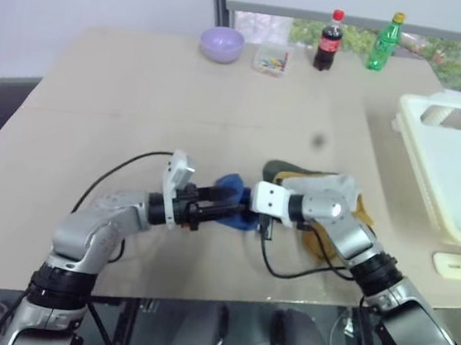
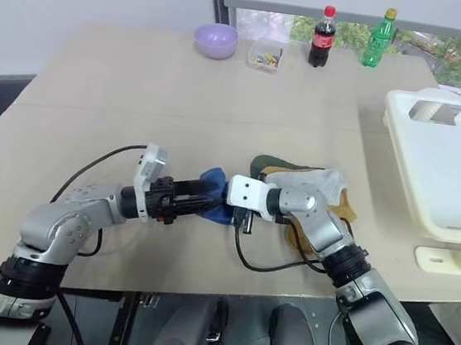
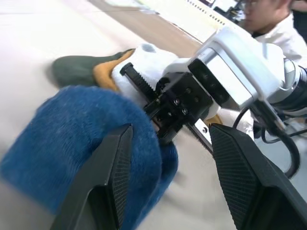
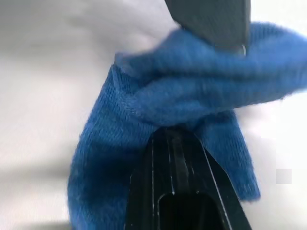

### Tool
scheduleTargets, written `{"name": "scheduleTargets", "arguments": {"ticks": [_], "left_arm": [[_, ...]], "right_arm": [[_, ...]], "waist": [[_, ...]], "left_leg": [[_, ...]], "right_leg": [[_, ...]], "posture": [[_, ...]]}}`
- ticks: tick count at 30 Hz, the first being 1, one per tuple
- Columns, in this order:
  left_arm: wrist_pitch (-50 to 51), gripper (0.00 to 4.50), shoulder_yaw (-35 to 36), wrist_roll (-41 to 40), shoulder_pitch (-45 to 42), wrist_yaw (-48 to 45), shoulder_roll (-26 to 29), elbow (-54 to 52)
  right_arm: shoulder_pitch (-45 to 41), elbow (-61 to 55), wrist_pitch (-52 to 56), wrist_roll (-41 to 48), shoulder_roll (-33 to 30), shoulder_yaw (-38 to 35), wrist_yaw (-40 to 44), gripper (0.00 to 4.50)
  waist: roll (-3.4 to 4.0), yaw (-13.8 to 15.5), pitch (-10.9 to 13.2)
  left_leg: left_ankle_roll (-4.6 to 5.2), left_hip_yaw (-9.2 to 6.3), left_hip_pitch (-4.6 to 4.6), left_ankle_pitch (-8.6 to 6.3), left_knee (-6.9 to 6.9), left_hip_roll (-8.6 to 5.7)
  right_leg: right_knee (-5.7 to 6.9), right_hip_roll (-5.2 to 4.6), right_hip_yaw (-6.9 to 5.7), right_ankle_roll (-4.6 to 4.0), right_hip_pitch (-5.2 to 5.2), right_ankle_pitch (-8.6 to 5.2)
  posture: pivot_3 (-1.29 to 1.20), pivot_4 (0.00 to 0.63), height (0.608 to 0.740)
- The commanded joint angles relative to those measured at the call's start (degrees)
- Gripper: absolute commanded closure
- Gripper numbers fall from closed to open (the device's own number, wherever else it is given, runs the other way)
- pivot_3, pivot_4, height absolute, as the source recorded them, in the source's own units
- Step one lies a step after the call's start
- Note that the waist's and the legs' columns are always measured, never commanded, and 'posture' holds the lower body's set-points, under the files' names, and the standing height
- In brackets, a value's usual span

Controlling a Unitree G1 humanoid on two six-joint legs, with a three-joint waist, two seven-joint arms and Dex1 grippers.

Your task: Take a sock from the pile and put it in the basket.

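Head cam: my right gripper point(image 2: 226, 195) is pinched shut on the blue sock point(image 2: 213, 197), which sits at the left edge of the pile point(image 2: 312, 186), mid-table. Left gripper point(image 2: 203, 193) comes in level from the left, tips at the same sock, fingers apart. Basket point(image 2: 456, 165) is at the table's right edge, well apart from the pile. Purple bowl point(image 2: 216, 39), a small clear box point(image 2: 264, 56) and two bottles point(image 2: 323, 36) line the far edge.

Left wrist: my left fingers point(image 3: 112, 182) stand open, one pressed against the sock, the other clear of it; right gripper body just beyond.

Right wrist: right fingers point(image 4: 184, 187) closed together with blue knit bunched at the tips; a left finger point(image 4: 211, 21) touches the sock from the far side.
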Motion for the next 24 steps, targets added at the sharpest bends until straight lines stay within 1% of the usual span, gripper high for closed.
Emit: {"name": "scheduleTargets", "arguments": {"ticks": [1, 6, 9, 11, 12, 16, 20, 22, 24], "left_arm": [[-1.8, 1.79, -2.4, 1.9, -2.2, -1.4, -1.7, 2.8], [-3.5, 1.79, -5.9, 4.5, -4.2, -3.2, -4.1, 6.4], [-4.3, 1.79, -5.0, 3.9, -4.7, -3.8, -5.6, 7.1], [-4.4, 1.79, -2.9, 2.7, -4.3, -3.8, -5.7, 6.8], [-4.3, 1.79, -2.2, 2.3, -4.0, -3.8, -5.6, 6.7], [-3.0, 1.79, 2.3, 0.7, -0.3, -3.4, -2.1, 3.0], [-1.7, 1.79, 5.0, -0.3, 1.9, -2.6, 0.2, 1.2], [-2.6, 1.79, 4.5, 1.2, 2.3, -2.7, 1.0, 1.9], [-3.7, 1.79, 2.4, 2.9, 1.5, -3.2, 0.6, 3.3]], "right_arm": [[1.9, -5.9, 3.6, 0.7, -2.6, -2.1, 0.7, 4.45], [4.4, -13.8, 8.7, 2.0, -6.3, -4.3, 1.3, 4.45], [5.3, -16.6, 11.3, 2.4, -7.3, -5.4, 0.6, 4.45], [5.7, -16.7, 11.9, 2.3, -7.3, -5.3, 0.1, 4.45], [5.8, -16.7, 11.9, 2.1, -7.4, -5.2, 0.0, 4.45], [6.5, -17.0, 12.7, 2.2, -7.2, -5.6, -1.3, 4.45], [7.3, -18.4, 14.1, 3.6, -7.6, -6.9, -1.5, 4.45], [7.7, -19.3, 15.3, 5.1, -7.6, -7.8, -1.4, 4.45], [8.1, -19.9, 15.9, 5.7, -7.9, -8.2, -1.2, 4.45]], "waist": [[0.00, 0.1, 0.0], [-0.02, 0.1, 0.0], [-0.04, 0.1, 0.1], [-0.05, -0.1, 0.1], [-0.06, -0.2, 0.1], [-0.07, -0.4, 0.1], [-0.09, 0.1, 0.1], [-0.10, 0.3, 0.1], [-0.10, 0.4, 0.1]], "left_leg": [[0.00, -0.01, -0.01, 0.00, 0.00, 0.00], [0.02, 0.00, -0.02, -0.01, 0.01, -0.01], [0.03, 0.00, -0.04, -0.01, 0.01, 0.02], [0.03, 0.00, -0.03, -0.01, 0.00, 0.03], [0.03, 0.00, -0.02, -0.01, 0.00, 0.03], [0.03, 0.02, -0.03, -0.01, 0.00, 0.06], [0.03, -0.01, -0.04, -0.01, 0.00, 0.09], [0.03, -0.02, -0.05, -0.01, 0.01, 0.06], [0.03, -0.01, -0.05, -0.01, 0.01, 0.05]], "right_leg": [[0.01, 0.00, -0.02, 0.00, 0.01, 0.00], [-0.01, 0.03, -0.03, 0.02, 0.00, -0.01], [-0.01, 0.05, -0.02, 0.02, -0.02, -0.01], [0.00, 0.06, -0.02, 0.02, -0.02, -0.01], [0.01, 0.07, -0.01, 0.02, -0.02, -0.01], [0.01, 0.08, 0.02, 0.02, -0.04, -0.01], [0.00, 0.06, -0.03, 0.02, -0.04, -0.01], [-0.02, 0.02, -0.03, 0.02, -0.03, -0.01], [-0.04, 0.02, -0.03, 0.02, -0.02, -0.01]], "posture": [[0.00, 0.150, 0.740], [0.00, 0.150, 0.740], [0.00, 0.150, 0.740], [0.00, 0.150, 0.740], [0.00, 0.150, 0.740], [0.00, 0.150, 0.740], [0.00, 0.150, 0.740], [0.00, 0.150, 0.740], [0.00, 0.150, 0.740]]}}
